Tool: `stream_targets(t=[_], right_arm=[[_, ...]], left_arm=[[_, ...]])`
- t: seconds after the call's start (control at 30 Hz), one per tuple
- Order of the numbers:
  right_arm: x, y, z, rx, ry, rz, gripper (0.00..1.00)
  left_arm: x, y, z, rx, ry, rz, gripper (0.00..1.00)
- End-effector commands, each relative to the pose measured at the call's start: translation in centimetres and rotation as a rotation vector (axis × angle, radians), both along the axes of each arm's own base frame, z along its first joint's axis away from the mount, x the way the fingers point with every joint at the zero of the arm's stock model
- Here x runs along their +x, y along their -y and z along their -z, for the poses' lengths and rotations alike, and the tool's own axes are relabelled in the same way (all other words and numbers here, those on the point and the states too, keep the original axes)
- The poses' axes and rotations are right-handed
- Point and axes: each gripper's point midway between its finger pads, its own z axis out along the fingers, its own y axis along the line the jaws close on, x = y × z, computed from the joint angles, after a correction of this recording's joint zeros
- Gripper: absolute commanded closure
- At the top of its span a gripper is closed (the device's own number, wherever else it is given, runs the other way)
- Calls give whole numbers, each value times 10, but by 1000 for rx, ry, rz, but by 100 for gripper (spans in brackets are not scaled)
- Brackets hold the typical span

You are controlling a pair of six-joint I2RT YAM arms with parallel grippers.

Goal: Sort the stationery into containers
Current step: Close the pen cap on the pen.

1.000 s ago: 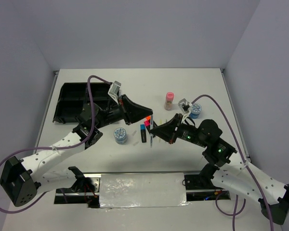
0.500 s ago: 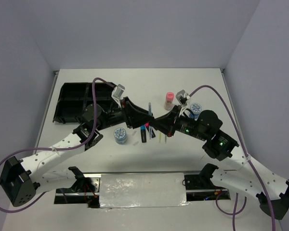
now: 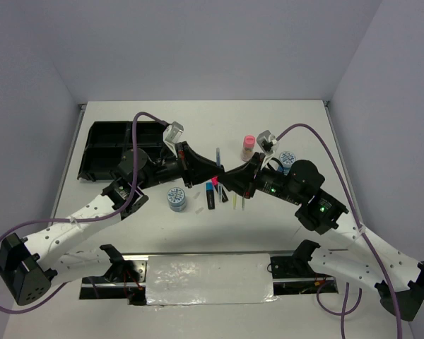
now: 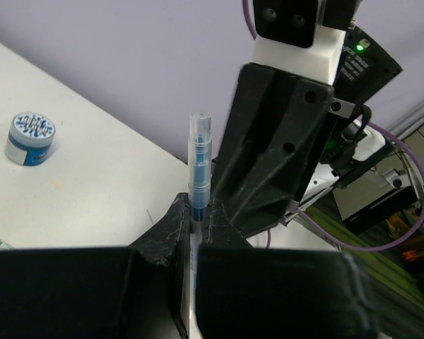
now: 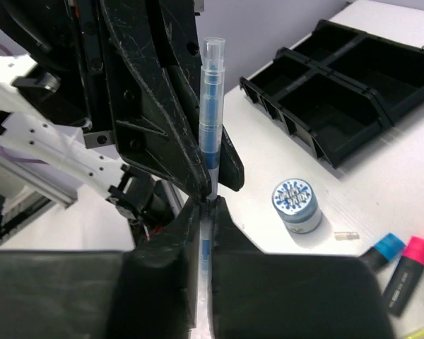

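Observation:
A thin white pen with a blue core stands tilted above the table's middle. My left gripper and right gripper meet tip to tip there. In the left wrist view my left gripper is shut on the pen, with the right fingers just behind. In the right wrist view my right gripper is shut on the same pen. The black compartment tray lies at the far left, but at the upper right in the right wrist view.
Short markers and yellow-green pens lie under the grippers. One blue-white tin stands left of them, another at the right. A pink-capped bottle stands behind. A tiny white bit lies near the tin.
The two grippers have come together above the markers, the right one rising. The pen now stands gripped between both; little has moved in the last half second.

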Motion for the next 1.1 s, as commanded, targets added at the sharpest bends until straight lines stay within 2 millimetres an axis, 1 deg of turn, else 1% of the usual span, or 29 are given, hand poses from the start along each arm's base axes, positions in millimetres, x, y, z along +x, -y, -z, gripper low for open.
stream_targets(t=[0.0, 0.03, 0.07, 0.13, 0.2, 0.23, 0.27, 0.3, 0.33, 0.37, 0.43, 0.5, 0.53, 0.57, 0.6, 0.63, 0.67, 0.73, 0.77, 0.8, 0.87, 0.9, 0.97, 1.0, 1.07], right_arm=[[-14, -8, -18, 53, 93, -98, 75], [-14, -10, -13, 46, 88, -105, 64], [-15, -12, -12, 48, 95, -116, 56], [-13, -17, -3, 36, 80, -135, 56], [-13, -20, -4, 57, 85, -149, 58], [-14, -23, -1, 61, 71, -164, 61], [-14, -24, -6, 79, 86, -167, 69], [-13, -25, -8, 85, 88, -163, 94], [-12, -25, -11, 92, 84, -162, 100], [-12, -26, -14, 103, 90, -163, 100], [-13, -26, -18, 114, 95, -167, 100], [-10, -26, -17, 105, 87, -154, 100], [-9, -25, -14, 93, 82, -144, 100], [-5, -25, -11, 83, 74, -124, 100], [-4, -25, -8, 74, 67, -116, 100], [-3, -25, -5, 64, 61, -114, 100], [-3, -25, -1, 55, 53, -120, 100], [-5, -28, 1, 49, 48, -138, 100], [-6, -28, 1, 49, 50, -141, 100], [-6, -28, 2, 48, 49, -144, 100], [-8, -27, 0, 50, 56, -146, 100], [-8, -26, -2, 53, 60, -144, 100], [-9, -25, -3, 51, 64, -145, 100], [-9, -25, -4, 50, 70, -144, 100], [-8, -23, -6, 49, 72, -134, 100]], left_arm=[[-21, -6, -35, -93, 152, 67, 100], [-25, -7, -37, -108, 173, 82, 100], [-32, -10, -47, -147, 216, 98, 100], [-40, -14, -50, -169, 240, 120, 100], [-44, -17, -55, -192, 247, 127, 100], [-44, -17, -55, -195, 244, 126, 100], [-44, -17, -55, -197, 241, 128, 100], [-42, -15, -53, -187, 229, 125, 100], [-39, -15, -51, -181, 220, 115, 99], [-37, -14, -50, -173, 221, 106, 95], [-26, -13, -44, -136, 194, 58, 68], [-17, -14, -38, -85, 161, 5, 35], [-11, -15, -38, -61, 177, -24, 30], [-5, -17, -47, -57, 188, -63, 27], [-1, -17, -48, -37, 189, -81, 24], [3, -17, -43, 6, 186, -99, 20], [7, -18, -55, 3, 201, -122, 18], [12, -19, -59, 25, 213, -143, 18], [14, -20, -68, 21, 223, -157, 18], [18, -21, -71, 23, 225, -181, 20], [26, -22, -70, 46, 217, -215, 23], [30, -23, -69, 51, 209, -227, 29], [33, -23, -65, 48, 190, -213, 34], [32, -22, -64, 45, 187, -197, 39], [33, -22, -58, 46, 168, -195, 41]])
